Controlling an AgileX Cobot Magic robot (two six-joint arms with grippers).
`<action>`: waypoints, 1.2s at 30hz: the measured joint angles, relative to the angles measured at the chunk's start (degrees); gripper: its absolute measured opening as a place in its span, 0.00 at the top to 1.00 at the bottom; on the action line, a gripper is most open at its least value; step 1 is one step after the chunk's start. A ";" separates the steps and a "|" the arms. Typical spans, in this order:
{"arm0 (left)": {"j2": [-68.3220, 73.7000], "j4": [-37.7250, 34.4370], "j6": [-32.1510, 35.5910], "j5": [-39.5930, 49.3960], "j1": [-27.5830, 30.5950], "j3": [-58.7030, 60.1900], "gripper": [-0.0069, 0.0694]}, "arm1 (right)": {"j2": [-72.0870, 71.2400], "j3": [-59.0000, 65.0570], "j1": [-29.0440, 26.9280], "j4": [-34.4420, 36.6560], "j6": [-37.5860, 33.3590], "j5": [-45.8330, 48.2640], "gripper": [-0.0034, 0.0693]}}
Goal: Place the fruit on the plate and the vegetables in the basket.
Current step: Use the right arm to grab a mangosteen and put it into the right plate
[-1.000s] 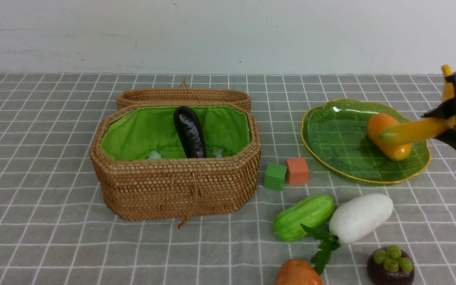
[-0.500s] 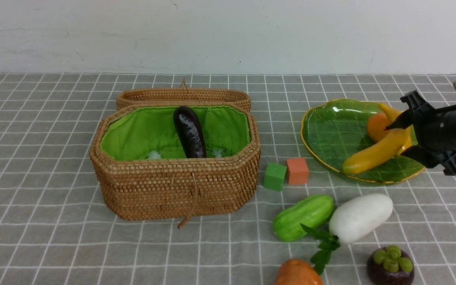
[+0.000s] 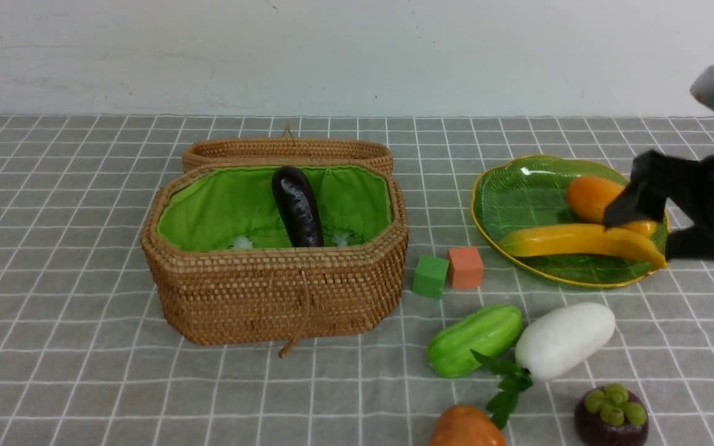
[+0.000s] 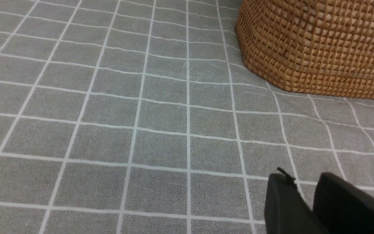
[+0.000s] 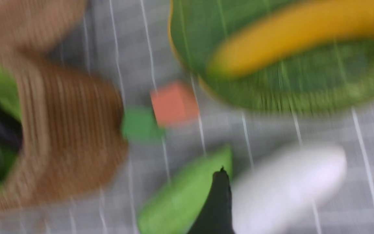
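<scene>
The banana (image 3: 568, 240) lies across the front of the green plate (image 3: 518, 198), just in front of the mango (image 3: 592, 195). My right gripper (image 3: 642, 234) hovers at the plate's right edge, open and empty, one finger over the banana's right end. The right wrist view is blurred; it shows the banana (image 5: 287, 42), the radish (image 5: 287, 188) and the gourd (image 5: 180, 198). The eggplant (image 3: 298, 207) leans inside the open basket (image 3: 276, 297). Gourd (image 3: 475, 339), radish (image 3: 564, 339), potato-like lump (image 3: 465, 427) and mangosteen (image 3: 611, 415) lie on the cloth. My left gripper (image 4: 304, 178) hangs low beside the basket (image 4: 313, 45), empty, its fingers a narrow gap apart.
A green cube (image 3: 430, 275) and an orange cube (image 3: 465, 266) sit between basket and plate. The basket's lid (image 3: 286, 150) lies open behind it. A grey checked cloth covers the table up to a white wall.
My right gripper has opened and let go of the banana, which now lies flat on the plate. The gripper has turned. The left arm has not moved.
</scene>
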 joint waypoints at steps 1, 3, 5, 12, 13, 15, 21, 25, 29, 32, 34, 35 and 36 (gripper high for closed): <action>0.00 0.00 0.00 0.00 0.00 0.00 0.71 | -2.10 2.87 1.56 -2.27 2.52 1.18 0.11; 0.00 0.00 0.00 0.00 0.00 0.00 0.71 | -4.11 6.58 3.32 -5.06 4.75 2.06 0.11; 0.00 0.00 0.00 0.00 0.00 0.00 0.71 | -5.85 11.87 5.71 -6.67 6.05 2.07 0.11; 0.00 0.00 0.07 0.00 0.00 0.00 0.70 | -4.33 21.25 10.64 -7.18 6.19 -6.67 0.13; 0.00 0.00 0.07 0.00 0.00 0.00 0.70 | -3.20 21.41 10.78 -7.80 6.19 -8.31 0.14; 0.00 0.00 0.07 0.00 0.00 0.00 0.69 | -0.86 21.46 10.77 -9.20 6.19 -12.27 0.16; 0.00 0.00 0.07 0.00 0.00 0.00 0.69 | 2.65 21.10 10.77 -10.32 6.19 -14.83 0.24; 0.00 0.00 0.07 0.00 0.00 0.00 0.69 | 1.94 21.10 10.77 -10.32 6.34 -13.82 0.24; 0.00 0.00 0.07 0.00 0.00 0.00 0.69 | -0.23 20.43 10.11 -10.32 7.79 -10.88 0.33; 0.00 0.00 0.07 0.00 0.00 0.00 0.69 | -2.05 15.59 7.03 -10.37 8.71 -7.19 0.69; 0.00 0.00 0.07 0.00 0.00 0.00 0.69 | -2.15 13.32 5.73 -10.37 8.71 -6.26 0.80; 0.00 0.00 0.07 0.00 0.00 0.00 0.69 | -1.93 9.36 3.78 -10.42 8.35 -5.40 0.84; 0.00 0.00 0.07 0.00 0.00 0.00 0.69 | -1.76 8.86 3.55 -10.49 8.30 -5.29 0.83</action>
